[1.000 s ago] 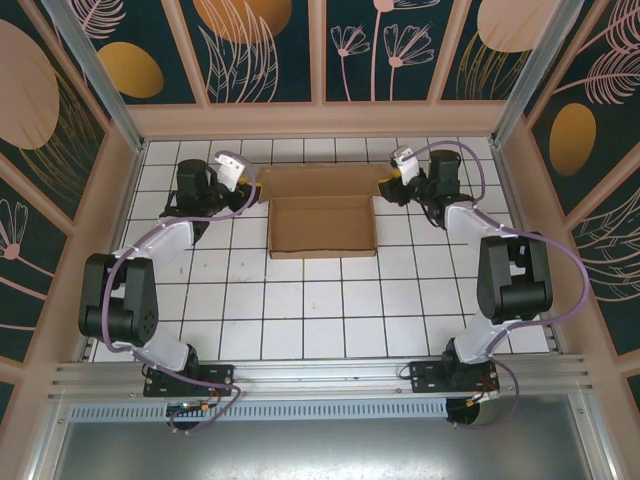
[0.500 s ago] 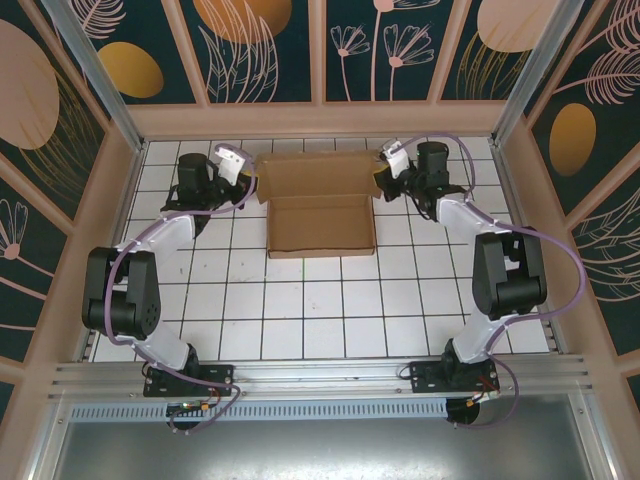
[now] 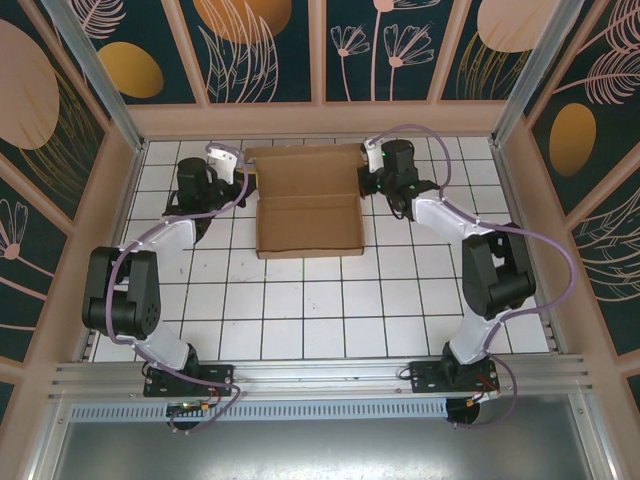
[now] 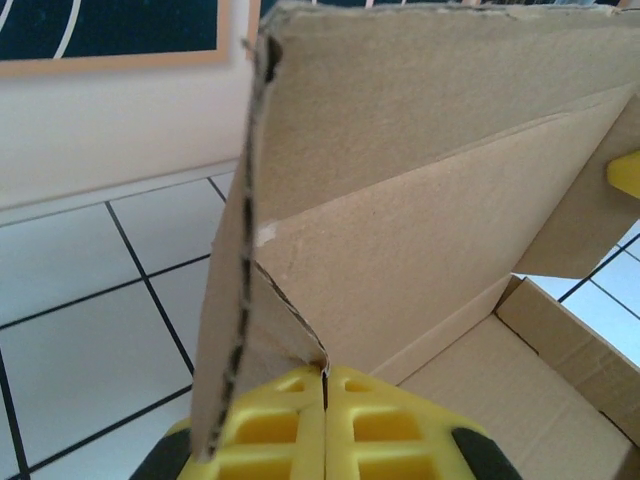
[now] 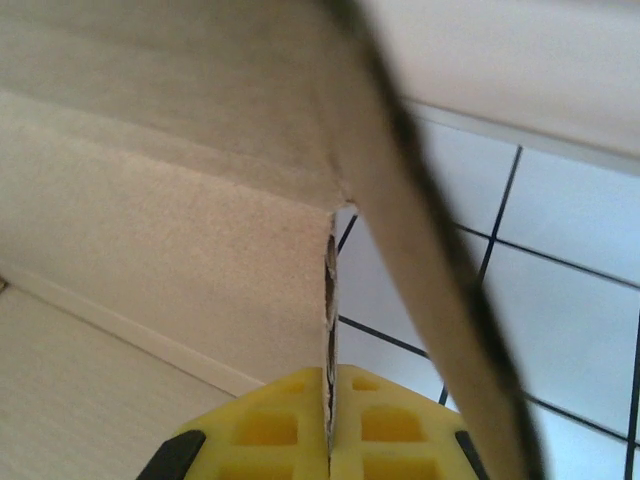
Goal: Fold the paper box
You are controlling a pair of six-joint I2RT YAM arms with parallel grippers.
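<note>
Cardboard makes up the single thing of the task: one paper box (image 3: 308, 205), plain brown, lying at the far middle of the white-tiled counter (image 3: 320, 300). In the top view it shows as two joined parts. A shallow tray with low walls lies on the near side. One wide back panel rises from the tray's far edge, tilted up off the tiles.

Two arms reach to it, one from each side. The left tool (image 3: 238, 170) sits at the panel's left end and the right tool (image 3: 368, 165) at its right end, with the box between them.

In the left wrist view two yellow fingers (image 4: 265, 425) are pressed together, with a thin side flap of the box pinched in the seam between them. The raised panel stands above, and the tray floor lies at lower right.

In the right wrist view two yellow fingers (image 5: 385, 425) likewise meet, clamped on a thin edge of cardboard. Another flap edge crosses slantwise in front of them, blurred.
</note>
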